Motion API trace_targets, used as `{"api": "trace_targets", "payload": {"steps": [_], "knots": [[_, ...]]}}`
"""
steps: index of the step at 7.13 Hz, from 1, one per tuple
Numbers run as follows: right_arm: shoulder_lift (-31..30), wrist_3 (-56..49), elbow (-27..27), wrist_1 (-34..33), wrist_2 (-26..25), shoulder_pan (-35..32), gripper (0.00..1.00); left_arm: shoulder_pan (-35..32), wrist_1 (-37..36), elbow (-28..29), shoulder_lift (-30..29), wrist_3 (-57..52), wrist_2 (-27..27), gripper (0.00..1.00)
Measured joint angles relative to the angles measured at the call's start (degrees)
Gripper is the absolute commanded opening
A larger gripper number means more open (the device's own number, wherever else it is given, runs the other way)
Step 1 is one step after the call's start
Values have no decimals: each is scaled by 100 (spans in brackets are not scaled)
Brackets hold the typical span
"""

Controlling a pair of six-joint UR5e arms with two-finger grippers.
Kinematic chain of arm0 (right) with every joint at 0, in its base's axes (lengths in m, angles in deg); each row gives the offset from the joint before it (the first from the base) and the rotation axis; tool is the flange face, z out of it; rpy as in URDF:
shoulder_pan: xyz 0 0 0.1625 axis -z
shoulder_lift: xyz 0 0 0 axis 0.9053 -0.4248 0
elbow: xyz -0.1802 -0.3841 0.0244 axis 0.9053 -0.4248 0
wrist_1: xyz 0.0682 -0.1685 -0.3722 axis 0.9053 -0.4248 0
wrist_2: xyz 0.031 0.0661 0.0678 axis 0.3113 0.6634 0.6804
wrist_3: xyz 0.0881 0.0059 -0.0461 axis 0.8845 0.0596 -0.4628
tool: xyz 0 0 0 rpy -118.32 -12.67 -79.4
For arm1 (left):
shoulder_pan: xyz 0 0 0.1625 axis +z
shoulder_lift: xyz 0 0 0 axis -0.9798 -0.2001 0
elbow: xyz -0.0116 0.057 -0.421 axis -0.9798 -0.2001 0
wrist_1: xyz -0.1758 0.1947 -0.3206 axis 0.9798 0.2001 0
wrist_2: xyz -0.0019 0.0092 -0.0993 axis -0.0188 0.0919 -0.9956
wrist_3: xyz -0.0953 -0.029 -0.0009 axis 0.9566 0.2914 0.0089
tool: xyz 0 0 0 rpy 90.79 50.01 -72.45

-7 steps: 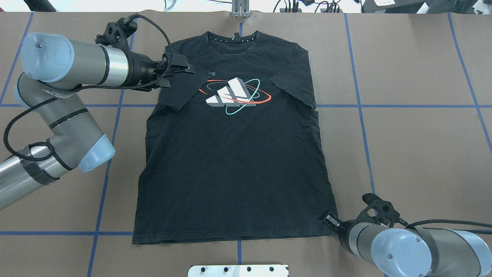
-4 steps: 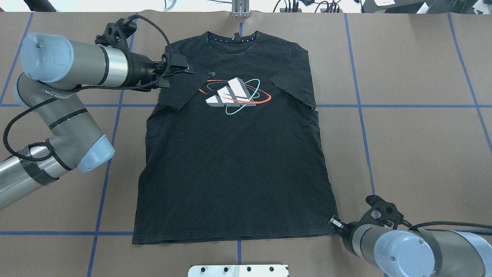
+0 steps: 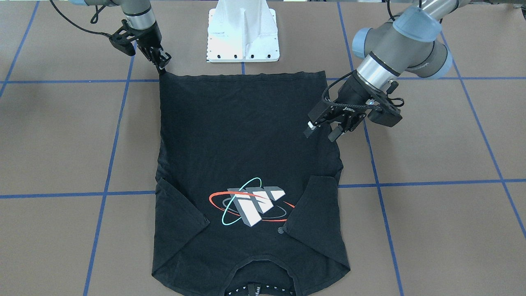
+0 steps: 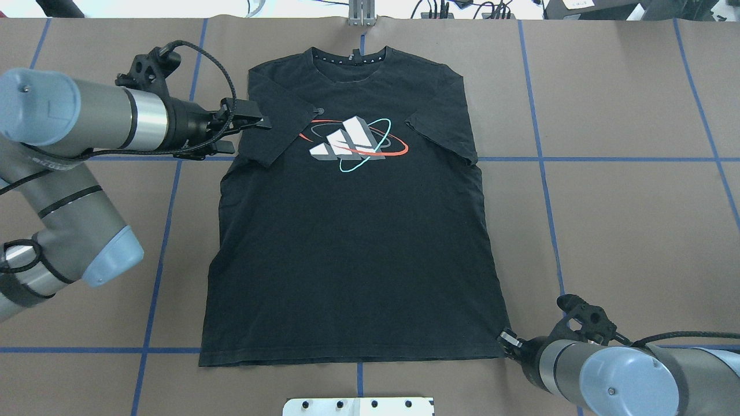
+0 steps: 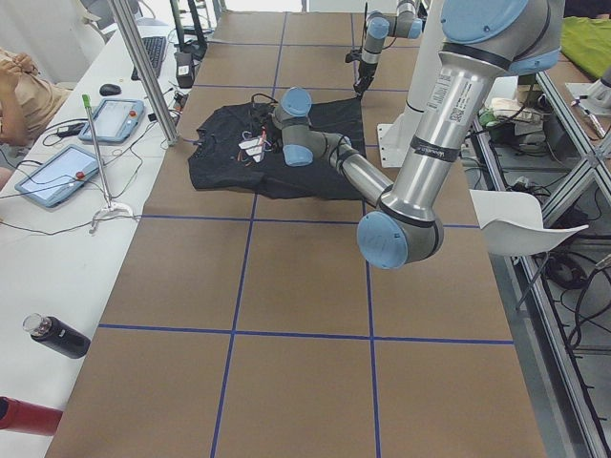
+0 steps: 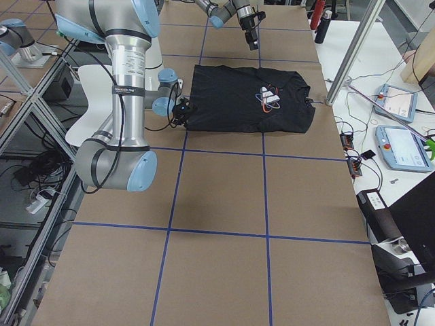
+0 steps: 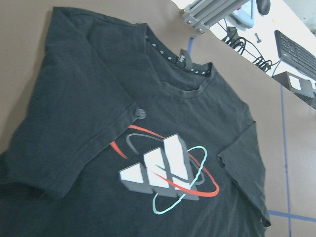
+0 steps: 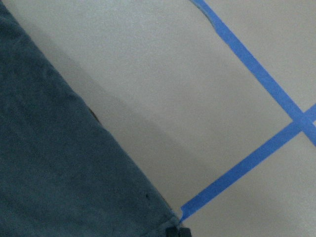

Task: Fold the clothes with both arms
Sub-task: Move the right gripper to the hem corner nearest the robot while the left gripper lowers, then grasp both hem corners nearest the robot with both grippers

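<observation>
The black T-shirt (image 4: 352,242) lies flat on the table with its orbit logo (image 4: 352,144) facing up and both sleeves folded in onto the chest. My left gripper (image 4: 252,137) hangs open just off the shirt's left side, by the folded sleeve (image 4: 277,133), with nothing between its fingers. From the front, the left gripper (image 3: 319,135) hovers over the shirt's edge (image 3: 335,160). My right gripper (image 3: 162,69) points down at the hem corner (image 4: 502,351), its tip touching the cloth. The right gripper (image 4: 504,337) is shut on the cloth.
The white base pedestal (image 3: 242,33) stands just behind the hem. Blue tape lines (image 4: 543,159) grid the brown table. An aluminium post (image 4: 361,14) sits at the far edge by the collar. A side bench holds tablets (image 5: 57,176), with a person (image 5: 14,81) beside it.
My left gripper has drawn back off the folded sleeve, leftward and toward the robot. The right gripper has slid a little outward to the hem corner. The shirt has not moved.
</observation>
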Motion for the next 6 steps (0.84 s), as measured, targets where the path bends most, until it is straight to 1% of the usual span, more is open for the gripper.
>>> {"api": "trace_targets", "payload": {"steps": [1, 2, 3, 4, 5, 6], "knots": [[-140, -10, 170, 1, 79, -4, 0, 163, -134, -504, 600, 39, 103, 100], [-308, -19, 369, 3, 183, -9, 0, 470, -195, -1014, 1314, 55, 342, 99], [-425, -30, 502, 5, 279, -13, 0, 771, -225, -1344, 1868, 108, 579, 99], [-475, -41, 557, 5, 327, -13, 0, 1031, -311, -1493, 2131, 269, 697, 99], [-491, -45, 579, 6, 346, -13, 0, 1352, -444, -1554, 2232, 584, 790, 99], [-499, -47, 580, 3, 349, -13, 0, 1772, -537, -1581, 2271, 1038, 979, 96]]}}
